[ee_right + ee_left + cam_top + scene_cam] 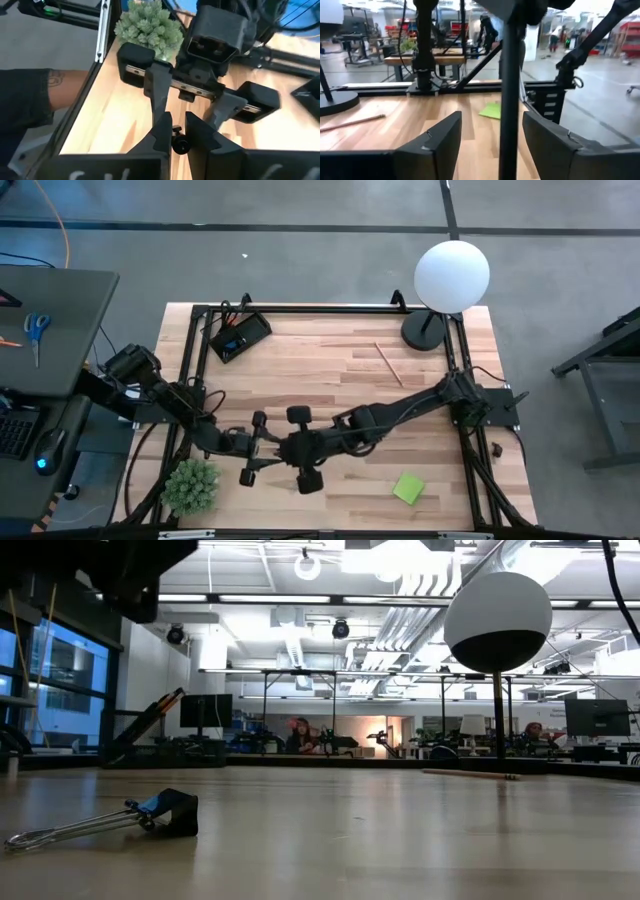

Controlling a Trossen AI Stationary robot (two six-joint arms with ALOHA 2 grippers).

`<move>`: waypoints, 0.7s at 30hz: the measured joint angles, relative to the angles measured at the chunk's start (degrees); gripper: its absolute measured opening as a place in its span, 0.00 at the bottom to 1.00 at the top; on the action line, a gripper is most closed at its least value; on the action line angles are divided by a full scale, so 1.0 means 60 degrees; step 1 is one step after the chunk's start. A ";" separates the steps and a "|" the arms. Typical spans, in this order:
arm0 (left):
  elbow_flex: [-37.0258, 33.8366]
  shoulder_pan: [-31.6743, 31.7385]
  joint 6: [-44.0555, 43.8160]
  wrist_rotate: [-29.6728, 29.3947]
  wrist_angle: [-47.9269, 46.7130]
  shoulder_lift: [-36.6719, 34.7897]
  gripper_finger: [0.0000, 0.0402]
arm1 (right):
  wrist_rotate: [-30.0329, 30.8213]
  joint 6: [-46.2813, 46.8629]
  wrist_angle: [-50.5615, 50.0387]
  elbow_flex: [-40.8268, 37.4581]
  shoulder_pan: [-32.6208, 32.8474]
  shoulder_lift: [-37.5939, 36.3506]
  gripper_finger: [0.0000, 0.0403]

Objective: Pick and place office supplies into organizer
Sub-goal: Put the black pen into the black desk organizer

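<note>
My pale wooden bench (330, 370) faces a lit workshop; my right end effector (178, 131) is clenched on a small black knob (180, 143), my left end effector (492, 145) released.

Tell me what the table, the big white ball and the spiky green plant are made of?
The table looks like pale wood with a smooth finish: you can see plank strips and grain. The white ball is a lamp globe, probably matte glass or plastic; the pictures can't settle which. The plant looks like plastic, since its stiff spikes are all one pale, dusty green, but it could be real.
</note>
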 joint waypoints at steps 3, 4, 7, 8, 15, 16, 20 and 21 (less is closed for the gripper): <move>0.0577 0.0004 -0.0023 -0.0003 -0.1132 0.0000 0.48 | -0.0353 0.0107 -0.0065 0.0000 -0.0203 0.0148 0.05; 0.0786 0.0004 -0.0023 -0.0001 -0.1546 0.0003 0.47 | -0.0484 0.0179 -0.0123 0.0000 -0.0262 0.0206 0.05; 0.1344 0.0004 -0.0030 -0.0045 -0.2661 0.0004 0.44 | -0.0798 0.0371 -0.0445 0.0000 -0.0387 0.0285 0.05; 0.1513 0.0010 -0.0051 -0.0056 -0.3037 0.0004 0.43 | -0.0774 0.0422 -0.0530 0.0000 -0.0410 0.0305 0.05; 0.1989 0.0000 -0.0526 -0.0890 -0.4129 0.0004 0.35 | -0.0667 0.0501 -0.0925 0.0000 -0.0219 0.0344 0.05; 0.2010 0.0000 -0.0529 -0.0928 -0.4114 0.0004 0.33 | -0.0555 0.0539 -0.1046 0.0000 -0.0188 0.0344 0.05; 0.2075 0.0004 -0.0533 -0.0967 -0.4095 0.0004 0.27 | -0.0056 0.0608 -0.1220 0.0000 -0.0027 0.0344 0.05; 0.2075 0.0000 -0.0537 -0.0967 -0.4092 0.0004 0.25 | -0.0045 0.0603 -0.1207 0.0000 0.0002 0.0344 0.05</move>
